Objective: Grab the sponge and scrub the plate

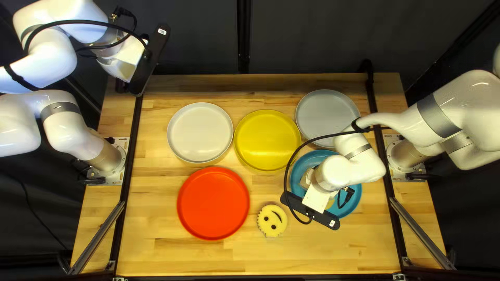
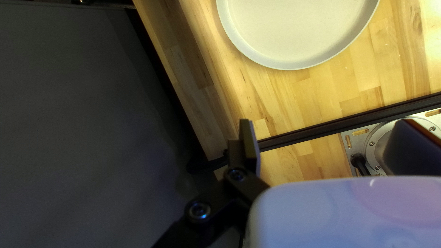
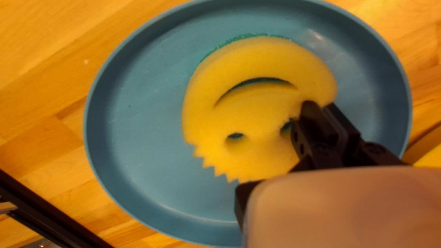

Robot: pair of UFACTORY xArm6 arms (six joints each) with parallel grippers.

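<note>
Landmark: the blue plate [image 1: 353,205], on the wooden counter [image 1: 156,250]. Robot's right arm [image 1: 471,104] reaches over it from the right. Left arm [image 1: 49,65] is based well off to the left of it, raised past the far-left corner.

Other plates, relative to the blue one:
- red plate [image 1: 213,203]: left, slightly toward the near edge
- yellow plate [image 1: 266,139]: left and farther back, close by
- white plate [image 1: 200,131]: farthest left, farther back
- grey plate [image 1: 325,112]: directly behind, can't tell if the rims touch

Right gripper [image 1: 317,199] is above the blue plate. Its jaws are narrow, clamped on the rim of a yellow sponge. Left gripper [image 1: 129,60] is up high, well left of and behind the blue plate. Jaws wide; one finger is hidden by the gripper body.

Held sponge [image 3: 257,110]: over the blue plate, smiley side up, green layer underneath. Second smiley sponge [image 1: 272,220]: on the counter, left of the blue plate and nearer the front edge.
</note>
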